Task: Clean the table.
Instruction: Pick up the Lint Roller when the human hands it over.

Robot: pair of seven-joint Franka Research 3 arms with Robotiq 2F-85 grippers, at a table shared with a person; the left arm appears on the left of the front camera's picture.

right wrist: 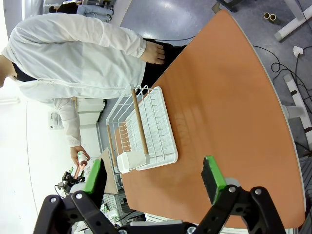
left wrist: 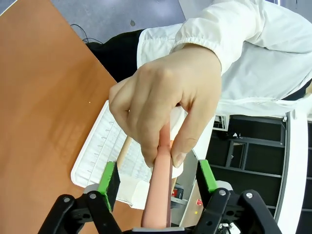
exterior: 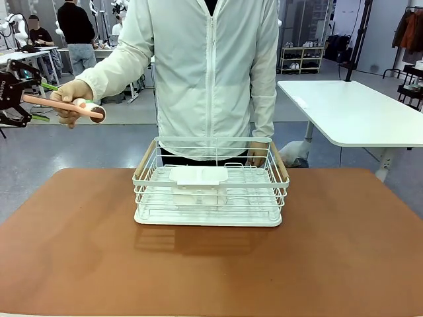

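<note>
Off left side of table (exterior: 211, 271), pink handle (left wrist: 158, 195) was bracketed by left claw (left wrist: 156, 170), pads (left wrist: 108, 170) not touching; person's hand (left wrist: 165, 107) was clasped round it. Right claw (right wrist: 153, 178) was spread, empty, above table. Risk judged: handle dropped if released early; hand pinched by pads.

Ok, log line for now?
left gripper: open, straddling pink-handled tool | person's hand: holding tool | right gripper: open, empty, over matte reddish-brown table

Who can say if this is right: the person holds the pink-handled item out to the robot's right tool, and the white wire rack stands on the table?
Wrong tool: the left wrist view shows the person's hand holding the pink-handled item out to the left tool. The white wire rack is on the table.
</note>
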